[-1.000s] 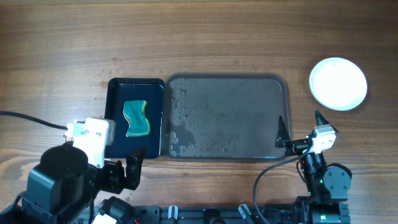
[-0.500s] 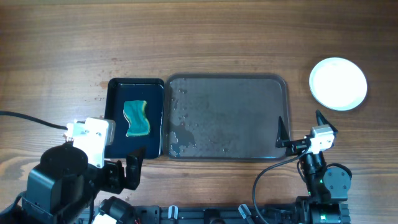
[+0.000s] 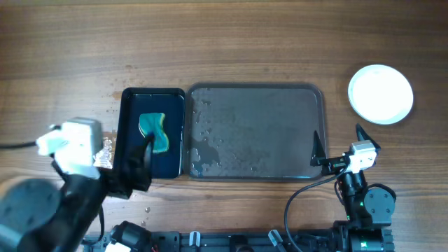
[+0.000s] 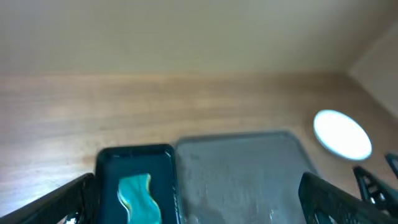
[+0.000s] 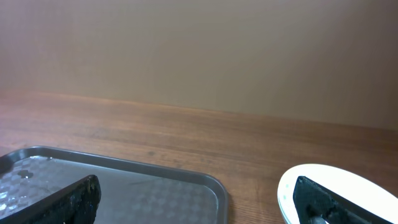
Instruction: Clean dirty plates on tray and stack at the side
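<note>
The dark grey tray (image 3: 255, 129) lies mid-table with water drops on its left part and no plates on it. It also shows in the left wrist view (image 4: 249, 168) and the right wrist view (image 5: 155, 193). White plates (image 3: 381, 94) sit as one round pile on the table at the far right, with no blue smear showing; I cannot tell how many are stacked. The pile also shows in the wrist views (image 4: 342, 134) (image 5: 354, 177). My left gripper (image 3: 140, 164) is open and empty, raised over the near edge of the basin. My right gripper (image 3: 339, 143) is open and empty by the tray's near right corner.
A glossy black basin (image 3: 129, 105) with a green sponge (image 3: 154, 133) stands just left of the tray, also seen in the left wrist view (image 4: 134, 155). Water drops lie on the wood left of the basin. A black cable runs off at the left.
My left arm has risen and swung forward, so its fingers now reach over the basin's near edge. The right arm, tray and plates have not moved.
</note>
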You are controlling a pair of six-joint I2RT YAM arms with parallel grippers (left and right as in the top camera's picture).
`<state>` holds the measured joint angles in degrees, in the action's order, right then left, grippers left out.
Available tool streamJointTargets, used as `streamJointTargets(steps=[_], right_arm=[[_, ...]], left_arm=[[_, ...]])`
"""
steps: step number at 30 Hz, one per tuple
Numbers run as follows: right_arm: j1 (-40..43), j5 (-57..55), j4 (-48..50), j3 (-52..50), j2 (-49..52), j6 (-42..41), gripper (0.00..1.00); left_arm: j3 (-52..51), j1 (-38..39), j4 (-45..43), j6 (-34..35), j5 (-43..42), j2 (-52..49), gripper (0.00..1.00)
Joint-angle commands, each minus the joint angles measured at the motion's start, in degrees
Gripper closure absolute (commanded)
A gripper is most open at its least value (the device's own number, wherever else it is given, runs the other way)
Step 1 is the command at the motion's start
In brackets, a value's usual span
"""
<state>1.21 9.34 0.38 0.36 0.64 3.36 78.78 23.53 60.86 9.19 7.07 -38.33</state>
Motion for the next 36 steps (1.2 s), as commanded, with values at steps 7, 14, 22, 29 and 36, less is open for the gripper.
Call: streamJointTargets(steps=[7, 14, 22, 29, 36], right_arm=[[-0.2, -0.8, 0.2, -0.1, -0.4, 1.0, 0.0], [-0.2, -0.8, 0.2, -0.1, -0.4, 1.0, 0.0], [-0.2, -0.8, 0.2, -0.1, -0.4, 1.0, 0.0], [-0.2, -0.8, 0.2, -0.1, -0.4, 1.0, 0.0], [-0.2, -0.8, 0.2, -0.1, -0.4, 1.0, 0.0]], left_arm=[[-35.5, -13.4, -31.4, -1.4, -10.6, 23.8, 0.0], [-58.0, -17.8, -52.6, -1.0, -21.3, 32.3, 0.0], [-66.8, -18.1, -60.2, 0.2, -21.6, 38.1, 0.0], [-73.6, -18.1, -66.2, 1.8, -21.6, 38.1, 0.0], [-78.5, -18.1, -74.4, 3.3, -22.5, 38.1, 0.0]])
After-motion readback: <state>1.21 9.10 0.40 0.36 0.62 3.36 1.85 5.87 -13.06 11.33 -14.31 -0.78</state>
